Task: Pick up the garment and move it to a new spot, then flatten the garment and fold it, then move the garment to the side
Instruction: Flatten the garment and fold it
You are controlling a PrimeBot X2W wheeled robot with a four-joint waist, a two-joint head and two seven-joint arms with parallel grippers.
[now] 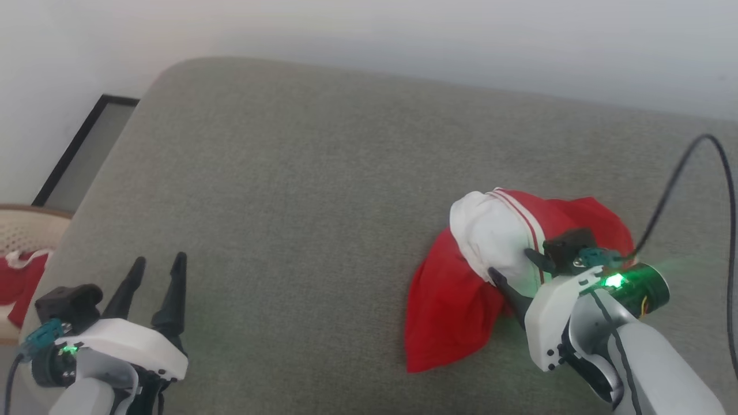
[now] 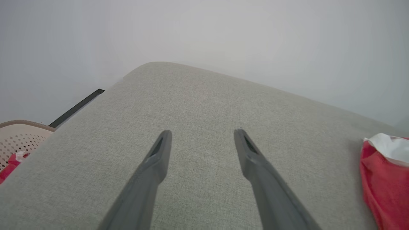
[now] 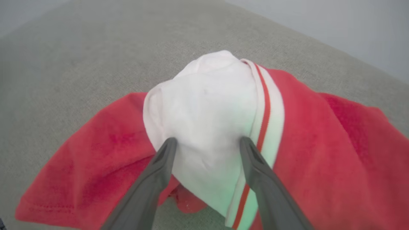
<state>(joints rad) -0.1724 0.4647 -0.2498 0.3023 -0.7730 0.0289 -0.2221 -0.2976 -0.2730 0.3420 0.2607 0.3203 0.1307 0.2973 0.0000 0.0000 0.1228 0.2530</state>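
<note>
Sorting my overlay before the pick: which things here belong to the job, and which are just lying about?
Job: garment, crumpled on the grey cushion; right tool, open astride its white panel; left tool, open above bare cushion.
Lying about: basket beside the cushion, red cloth in it; black cable at the right.
</note>
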